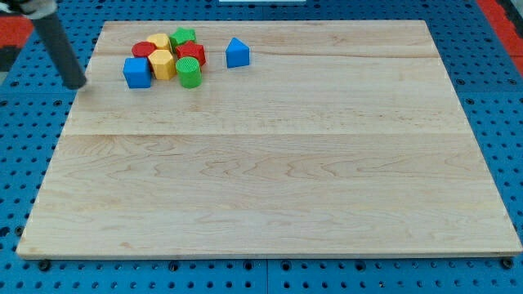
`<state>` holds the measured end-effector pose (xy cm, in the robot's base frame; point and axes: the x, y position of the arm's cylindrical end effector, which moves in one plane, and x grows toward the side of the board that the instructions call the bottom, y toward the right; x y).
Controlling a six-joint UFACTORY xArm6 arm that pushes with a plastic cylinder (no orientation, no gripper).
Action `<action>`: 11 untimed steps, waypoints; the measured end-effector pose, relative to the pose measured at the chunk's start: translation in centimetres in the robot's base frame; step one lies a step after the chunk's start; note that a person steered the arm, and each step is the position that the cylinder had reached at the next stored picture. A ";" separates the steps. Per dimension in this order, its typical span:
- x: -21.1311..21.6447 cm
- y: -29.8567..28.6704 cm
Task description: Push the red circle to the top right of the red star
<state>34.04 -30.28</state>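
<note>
The red circle [144,49] sits at the upper left of a tight cluster near the view's top left. The red star [193,53] lies at the cluster's right side, partly hidden by the green cylinder [189,72] in front of it. My tip [76,85] is at the board's left edge, left of the blue cube [137,72] and apart from every block.
The cluster also holds a yellow hexagon [163,64], another yellow block [160,41] and a green star [183,36]. A blue triangle [237,53] stands alone to the right. The wooden board [270,163] lies on a blue perforated table.
</note>
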 end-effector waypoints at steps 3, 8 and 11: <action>-4.9 8.5; -9.2 18.3; -11.7 14.3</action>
